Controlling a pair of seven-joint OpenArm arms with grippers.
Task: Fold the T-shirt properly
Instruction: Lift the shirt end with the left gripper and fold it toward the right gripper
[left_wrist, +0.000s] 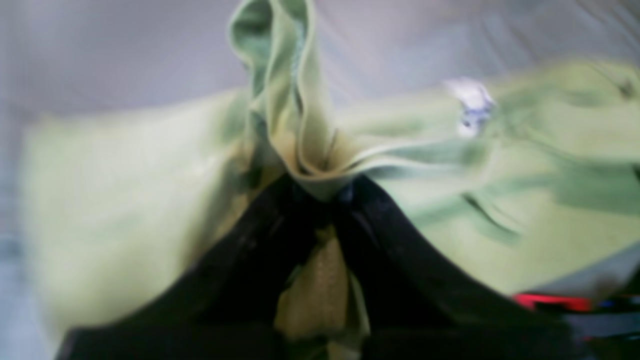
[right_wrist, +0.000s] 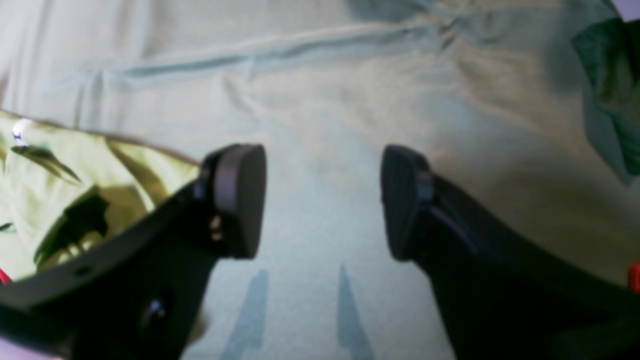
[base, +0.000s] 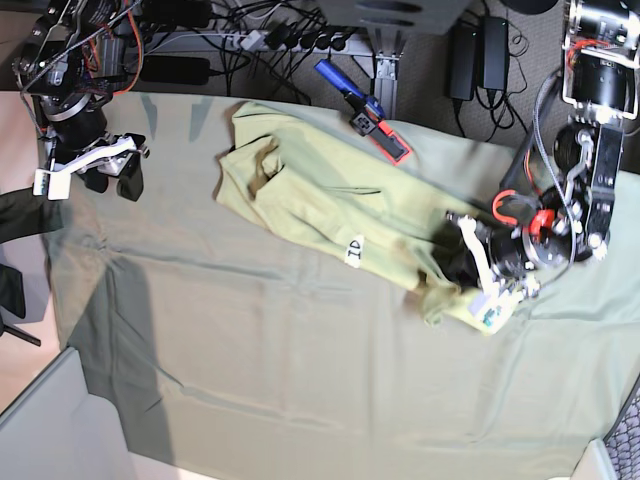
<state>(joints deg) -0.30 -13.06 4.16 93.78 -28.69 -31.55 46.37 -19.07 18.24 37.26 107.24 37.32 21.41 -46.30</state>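
Observation:
The pale yellow-green T-shirt (base: 320, 190) lies rumpled across the back of the table, from the back left to the right side. My left gripper (base: 448, 272) is at its right end, shut on a bunched fold. In the left wrist view the black fingers (left_wrist: 390, 225) pinch that fold (left_wrist: 285, 100), which stands up between them, with the rest of the shirt (left_wrist: 125, 200) blurred behind. My right gripper (base: 113, 182) hovers at the far left, away from the shirt. In the right wrist view it (right_wrist: 322, 200) is open and empty over the cloth, with the shirt (right_wrist: 50, 170) at its left.
A dull grey-green table cloth (base: 300, 390) covers the table; it also shows in the right wrist view (right_wrist: 350, 100). A blue and red tool (base: 367, 112) lies at the shirt's back edge. A white label (base: 353, 250) shows on the shirt. Cables and power strips run behind the table.

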